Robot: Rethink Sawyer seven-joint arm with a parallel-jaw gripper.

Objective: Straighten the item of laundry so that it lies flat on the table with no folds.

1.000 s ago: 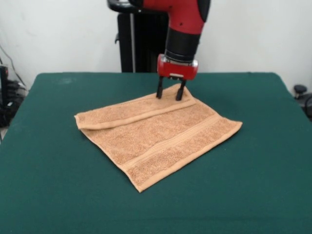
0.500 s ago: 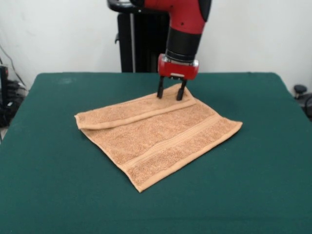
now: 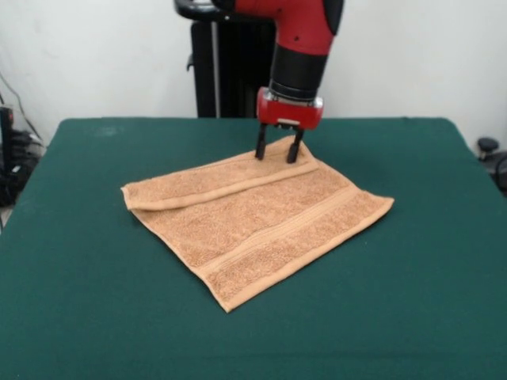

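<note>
From the left of the frame, the towel [image 3: 257,226] lies mid-table [image 3: 79,317] on the green felt, its upper strip doubled over onto itself from the left corner across to upper centre. My gripper [image 3: 277,154] stands at that fold's right end, jaws parted astride the raised edge, nothing clamped. I judge the sound approach is to pinch only the top layer, then draw it toward the top of the frame.

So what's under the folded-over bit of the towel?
More of the same towel: its far edge strip is folded back onto it. The layer beneath is covered, so it can't be seen. The gripper stands open at that fold's corner, over the towel.
</note>
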